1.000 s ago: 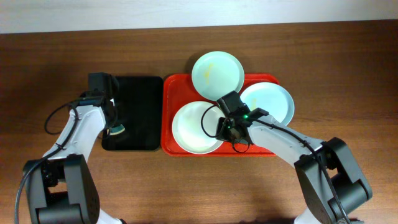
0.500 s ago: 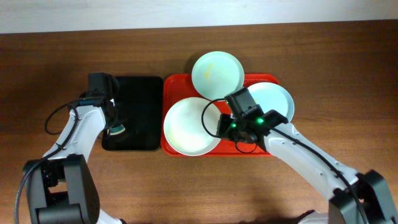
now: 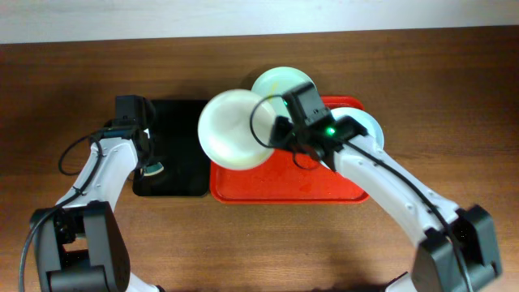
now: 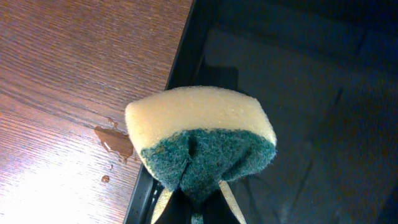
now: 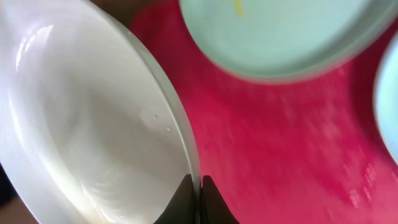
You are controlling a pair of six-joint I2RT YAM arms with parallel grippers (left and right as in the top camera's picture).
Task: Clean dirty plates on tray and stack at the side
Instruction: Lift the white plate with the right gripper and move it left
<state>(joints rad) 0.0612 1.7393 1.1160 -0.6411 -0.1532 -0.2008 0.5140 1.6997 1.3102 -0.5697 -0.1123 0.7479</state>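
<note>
My right gripper (image 3: 280, 136) (image 5: 198, 186) is shut on the rim of the white plate (image 3: 233, 130) (image 5: 93, 124) and holds it lifted over the left edge of the red tray (image 3: 284, 182) (image 5: 280, 137). The mint green plate (image 3: 280, 83) (image 5: 286, 31), with a small yellow smear, rests at the tray's far edge. The pale blue plate (image 3: 369, 123) lies at the tray's right, mostly hidden by my arm. My left gripper (image 3: 151, 168) (image 4: 198, 208) is shut on a yellow and green sponge (image 4: 199, 137) over the black tray's left edge.
The black tray (image 3: 174, 146) (image 4: 298, 93) lies left of the red tray on the wooden table (image 3: 97, 65). A small wet spot (image 4: 115, 140) marks the wood beside the black tray.
My right gripper has lifted the white plate off the red tray and carried it up and to the left, toward the black tray. The left arm has not moved.
</note>
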